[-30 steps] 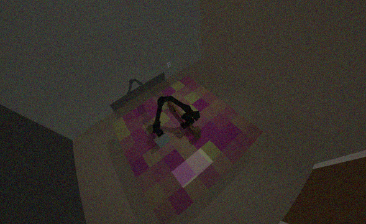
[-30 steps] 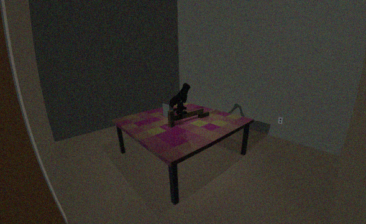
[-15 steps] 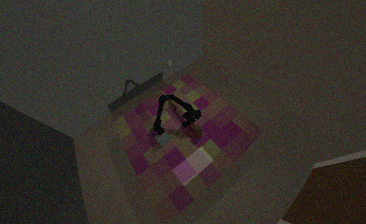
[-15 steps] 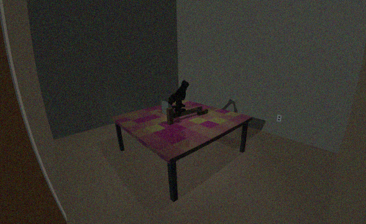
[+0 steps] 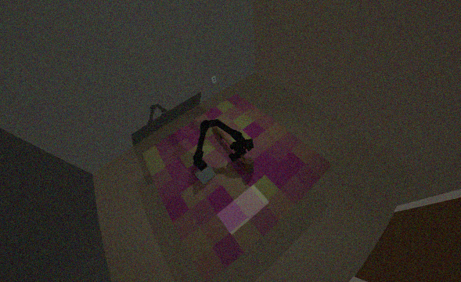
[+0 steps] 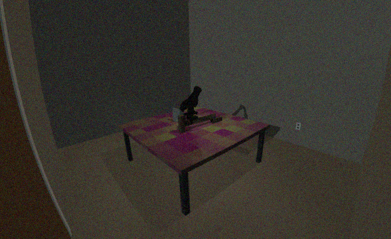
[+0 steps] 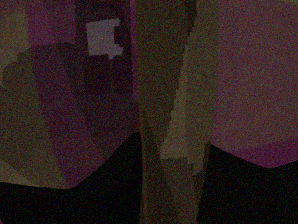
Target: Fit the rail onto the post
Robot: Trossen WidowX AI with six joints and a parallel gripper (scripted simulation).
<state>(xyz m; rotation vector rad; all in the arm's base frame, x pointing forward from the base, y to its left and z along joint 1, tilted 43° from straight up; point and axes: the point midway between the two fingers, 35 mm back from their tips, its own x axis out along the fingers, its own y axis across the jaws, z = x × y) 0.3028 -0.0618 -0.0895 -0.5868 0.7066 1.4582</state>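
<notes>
The wooden rail (image 5: 222,139) (image 6: 202,118) (image 7: 159,60) runs from the low footboard block (image 6: 218,119) toward the short upright post (image 6: 181,124). My gripper (image 7: 157,139) (image 6: 190,117) is shut on the rail close to its post end. In the exterior view the rail looks about level and above the table, with its far end at the bracket. Its near end appears beside the post, but contact or a gap cannot be told. The pegs and holes cannot be made out; the arm and the dark image hide them. In the wrist view the rail runs upright between the black fingers.
The patchwork table (image 5: 281,164) (image 6: 182,149) carries the arm on a dark base. A bright patch of light (image 5: 243,210) lies on the table top. The arm arches over the rail. Walls stand behind the table.
</notes>
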